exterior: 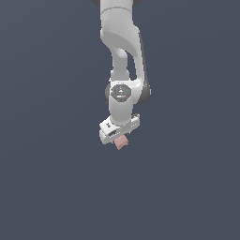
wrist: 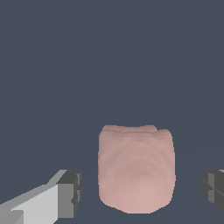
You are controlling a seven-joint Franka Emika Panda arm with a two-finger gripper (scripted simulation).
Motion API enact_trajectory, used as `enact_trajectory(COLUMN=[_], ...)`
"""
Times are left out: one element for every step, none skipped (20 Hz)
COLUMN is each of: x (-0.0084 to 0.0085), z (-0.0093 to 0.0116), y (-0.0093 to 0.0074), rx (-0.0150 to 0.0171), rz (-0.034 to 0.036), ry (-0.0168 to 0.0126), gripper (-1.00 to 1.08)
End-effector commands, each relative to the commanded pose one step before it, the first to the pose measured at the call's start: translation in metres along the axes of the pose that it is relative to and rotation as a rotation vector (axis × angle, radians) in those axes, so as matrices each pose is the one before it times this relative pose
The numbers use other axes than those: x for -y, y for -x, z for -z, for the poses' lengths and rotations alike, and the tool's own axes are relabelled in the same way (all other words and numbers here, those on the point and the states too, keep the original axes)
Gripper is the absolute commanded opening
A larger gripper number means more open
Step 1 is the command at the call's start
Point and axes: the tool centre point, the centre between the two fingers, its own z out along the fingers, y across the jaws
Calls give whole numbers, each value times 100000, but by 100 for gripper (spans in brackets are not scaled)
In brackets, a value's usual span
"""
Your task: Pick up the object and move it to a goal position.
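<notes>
The object (wrist: 136,173) is a pale salmon-pink blocky lump resting on the dark grey floor. In the wrist view it sits between my two fingers, with a visible gap on each side. One dark finger pad (wrist: 72,194) and the other pad (wrist: 213,191) stand apart from it, neither touching. My gripper (wrist: 142,193) is open around the object. In the exterior view the white gripper (exterior: 120,137) points down over the object (exterior: 122,143), which shows just below the hand. The fingertips are hidden there.
The dark grey floor (exterior: 51,178) spreads flat in all directions. The white arm (exterior: 123,56) rises above the gripper toward the top of the exterior view.
</notes>
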Motion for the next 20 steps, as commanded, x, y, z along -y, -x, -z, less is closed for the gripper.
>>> enact_trajectory(x=[68, -19, 16, -21, -22, -21, -17, -7, 0, 0, 0, 0, 0, 0, 0, 0, 0, 0, -28, -29], z=[-1362, -447, -364, -292, -214, -140, -75, -22, 0, 0, 0, 0, 0, 0, 0, 0, 0, 0, 79, 6], y=[65, 19, -13, -4, -15, -22, -22, -9, 0, 0, 0, 0, 0, 0, 0, 0, 0, 0, -35, -2], rx=[75, 0, -8, 0, 0, 0, 0, 0, 0, 0, 0, 0, 0, 0, 0, 0, 0, 0, -98, 0], rz=[170, 0, 68, 0, 0, 0, 0, 0, 0, 0, 0, 0, 0, 0, 0, 0, 0, 0, 10, 0], ry=[-55, 0, 6, 0, 0, 0, 0, 0, 0, 0, 0, 0, 0, 0, 0, 0, 0, 0, 97, 0], gripper=[100, 100, 100, 100, 100, 100, 100, 100, -100, -100, -100, -100, -100, -100, -100, -100, -100, -100, -100, -100])
